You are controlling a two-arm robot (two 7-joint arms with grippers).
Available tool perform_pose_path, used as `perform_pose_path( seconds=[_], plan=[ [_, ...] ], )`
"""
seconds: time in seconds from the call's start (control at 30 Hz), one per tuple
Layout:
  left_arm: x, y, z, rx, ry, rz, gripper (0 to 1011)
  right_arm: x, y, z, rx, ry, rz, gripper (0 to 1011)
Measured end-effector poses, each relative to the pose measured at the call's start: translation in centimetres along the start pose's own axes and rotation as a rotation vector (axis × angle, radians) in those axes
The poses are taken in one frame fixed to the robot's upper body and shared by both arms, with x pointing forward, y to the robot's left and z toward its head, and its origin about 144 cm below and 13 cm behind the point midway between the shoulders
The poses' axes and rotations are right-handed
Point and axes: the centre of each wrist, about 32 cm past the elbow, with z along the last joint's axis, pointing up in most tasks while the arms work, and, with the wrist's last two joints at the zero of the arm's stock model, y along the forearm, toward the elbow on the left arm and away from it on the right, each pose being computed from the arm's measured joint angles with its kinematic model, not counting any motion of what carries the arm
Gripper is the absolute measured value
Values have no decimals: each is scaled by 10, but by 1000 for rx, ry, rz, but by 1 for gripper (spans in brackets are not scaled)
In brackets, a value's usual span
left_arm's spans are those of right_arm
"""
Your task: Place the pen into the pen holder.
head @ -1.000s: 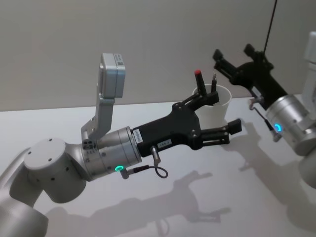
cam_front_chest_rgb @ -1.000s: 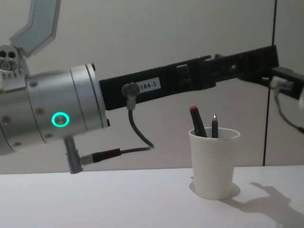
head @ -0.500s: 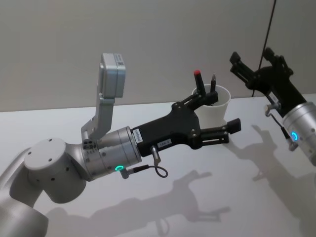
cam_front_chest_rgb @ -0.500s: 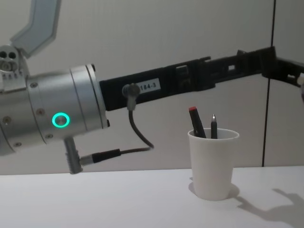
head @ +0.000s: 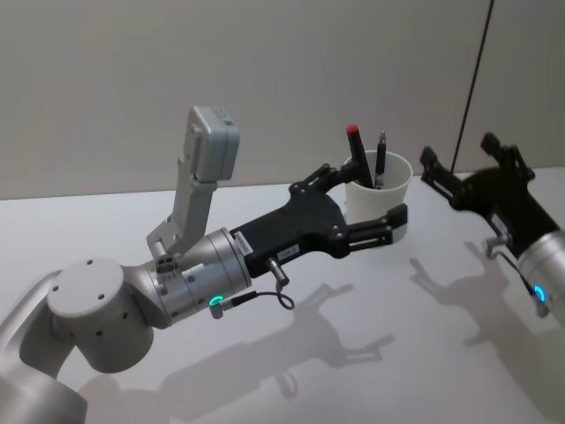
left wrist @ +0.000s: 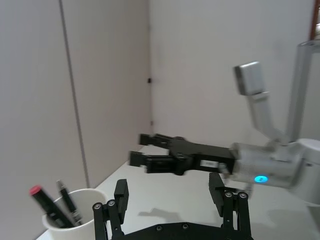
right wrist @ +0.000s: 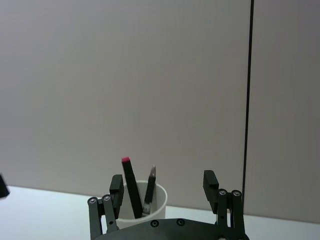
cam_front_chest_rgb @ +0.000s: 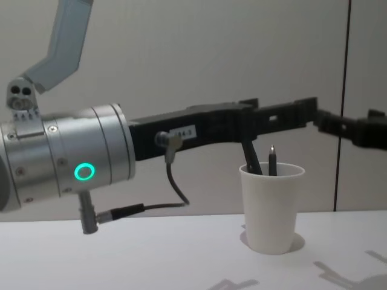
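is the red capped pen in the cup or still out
In. The red-capped pen stands inside the white cup, leaning on its rim beside a second pen; no gripper holds it.

Two pens [head: 364, 157] stand in the pen holder [head: 380, 193] on my bench [head: 371, 353], left pincer [head: 366, 205] just before it, right pincer [head: 466, 168] well to its right.
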Motion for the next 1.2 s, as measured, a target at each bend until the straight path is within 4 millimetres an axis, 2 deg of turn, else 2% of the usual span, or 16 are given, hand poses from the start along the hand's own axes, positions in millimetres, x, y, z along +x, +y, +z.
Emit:
perform_pose_path(
  seconds=[0.4,1.2],
  plan=[
    [-3,2,-8,43,-73,165,1001,-2,-28,-11,-73,-76,-18,1001],
    [-9,7,-22,92,-231,469,1001,-2,-32,-13,-82,-85,-19,1002]
  ],
)
